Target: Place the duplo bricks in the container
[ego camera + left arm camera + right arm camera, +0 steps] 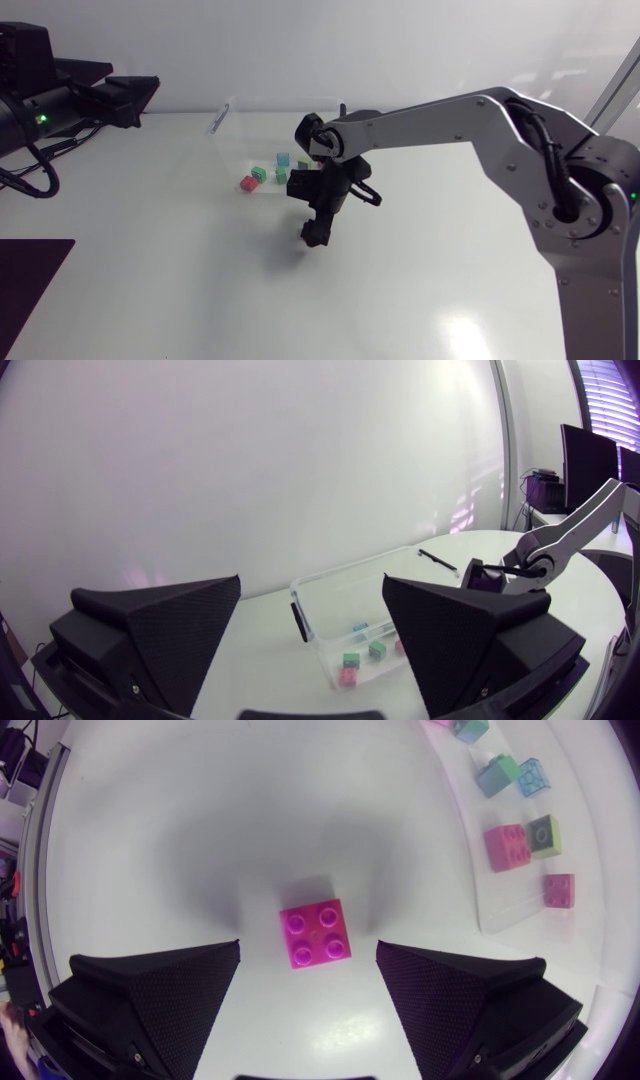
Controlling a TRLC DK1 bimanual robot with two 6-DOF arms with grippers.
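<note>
The right gripper (317,234) hangs over the table (150,270) with its tips pointing down and its two fingers spread wide, holding nothing. In the right wrist view a magenta brick (315,933) lies flat on the table straight beneath it, studs up, in the gap between the fingers. There is clear white table on both sides of the brick, so neither finger touches it. The brick is turned a little out of line with the fingers. In the head view the gripper hides this brick. The clear container (238,148) stands ahead of the right gripper and off to one side, close by but apart from the magenta brick. It already holds several bricks. Nearest the gripper are a small pink brick (559,890) and a larger pink brick (507,847), with a green brick (545,834) just beside the larger one. Farther ahead are a teal brick (495,775) and a blue brick (531,777), close together. The right arm (470,125) comes in from the side and bends down to the gripper just beside the container. The left gripper (312,580) is well away from all this, off beyond the far side of the container. Its fingers are also wide apart with nothing between them. Its own view looks across the table at the container, which lies well ahead of it, with the right arm beyond.
</note>
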